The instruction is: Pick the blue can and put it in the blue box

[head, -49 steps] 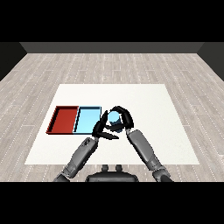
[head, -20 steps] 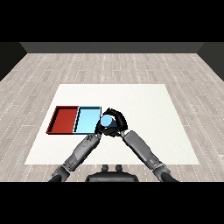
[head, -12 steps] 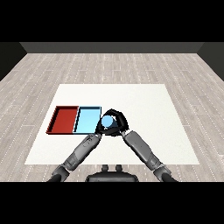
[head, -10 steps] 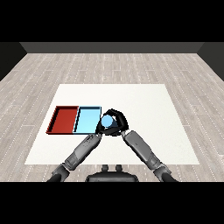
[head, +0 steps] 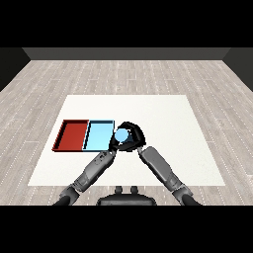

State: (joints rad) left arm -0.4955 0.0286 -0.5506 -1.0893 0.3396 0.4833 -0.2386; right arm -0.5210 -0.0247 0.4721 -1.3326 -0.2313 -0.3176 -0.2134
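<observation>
The blue can (head: pixel 121 135) is held just above the table, at the right edge of the light blue tray (head: pixel 98 136). My right hand (head: pixel 135 137) is shut on the can, its fingers curling over the top and right side. My left hand (head: pixel 113 144) sits close under the can's left side, by the tray's near right corner, and is mostly hidden by the can and the right hand. The red tray (head: pixel 72 135) lies against the left side of the blue tray.
Both trays lie on the white table (head: pixel 163 118), left of its middle. Bare tabletop stretches to the right and behind the hands. My two forearms come in from the lower corners and meet near the can.
Since 2.5 s ago my right hand has carried the can left toward the blue tray, and the left hand has drawn in beside it. Over the last second the can and both hands have shifted only slightly.
</observation>
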